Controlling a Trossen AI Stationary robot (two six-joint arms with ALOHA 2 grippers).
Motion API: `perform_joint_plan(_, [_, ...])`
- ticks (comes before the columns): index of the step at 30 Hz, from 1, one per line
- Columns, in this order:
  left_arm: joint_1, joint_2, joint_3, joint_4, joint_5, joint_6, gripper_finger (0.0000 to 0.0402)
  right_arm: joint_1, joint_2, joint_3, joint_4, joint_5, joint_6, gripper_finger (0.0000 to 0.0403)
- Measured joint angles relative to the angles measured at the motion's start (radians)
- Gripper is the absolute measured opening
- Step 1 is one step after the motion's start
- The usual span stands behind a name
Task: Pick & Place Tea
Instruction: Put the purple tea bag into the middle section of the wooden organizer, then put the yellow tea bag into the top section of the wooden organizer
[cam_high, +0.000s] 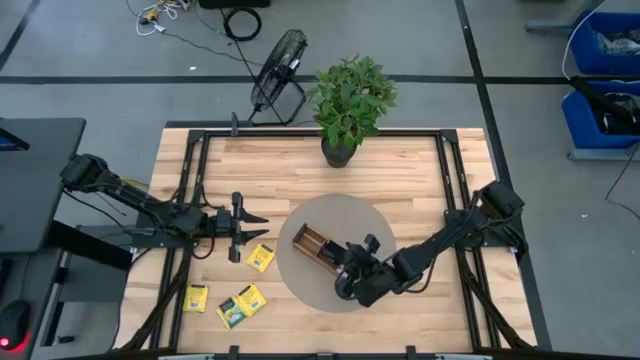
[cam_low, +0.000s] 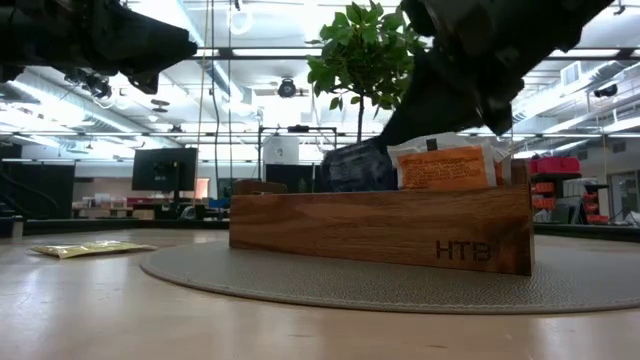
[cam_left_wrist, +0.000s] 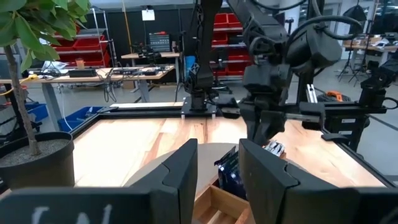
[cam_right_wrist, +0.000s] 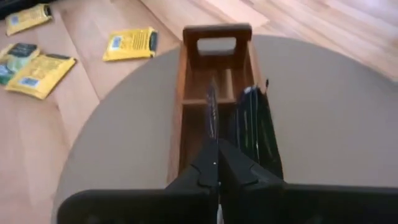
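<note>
My right gripper hangs over the wooden tray, jaws closed, apparently pinching a dark sachet. My left gripper waits open near yellow sachets on the desk.

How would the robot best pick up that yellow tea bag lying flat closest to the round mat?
Probably from straight above, pinching two opposite edges: the yellow tea bag lies flat on the table, apart from the others, with bare wood all round. The open left gripper hovers nearest.

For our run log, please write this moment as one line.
right gripper: shut on dark navy tea sachet, over brown wooden divided tray | left gripper: open, waiting | yellow tea sachets: on table
</note>
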Motion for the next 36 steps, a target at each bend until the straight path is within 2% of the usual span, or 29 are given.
perform_joint_plan(5, [0.0,0.0,0.0,0.0,-0.006,0.0,0.0122,-0.009,0.007,0.0,-0.059,-0.033,0.082,0.0003])
perform_joint_plan(10, [0.0,0.0,0.0,-0.002,-0.007,-0.002,0.0122,-0.021,0.007,0.0,-0.1,-0.072,0.129,0.0028])
perform_joint_plan(20, [0.0,0.0,0.0,-0.007,-0.007,-0.004,0.0122,-0.021,-0.051,0.002,-0.099,-0.055,0.005,0.0123])
perform_joint_plan(24, [0.0,0.0,0.0,-0.006,-0.008,0.0,0.0122,-0.012,-0.091,0.002,-0.082,-0.012,-0.076,0.015])
perform_joint_plan(30, [0.0,0.0,0.0,-0.005,-0.008,0.027,0.0122,-0.027,-0.126,0.003,-0.106,0.047,-0.18,0.016])
perform_joint_plan(36, [0.0,0.0,0.0,-0.005,-0.008,0.026,0.0122,-0.042,-0.126,0.003,-0.107,-0.023,-0.211,0.016])
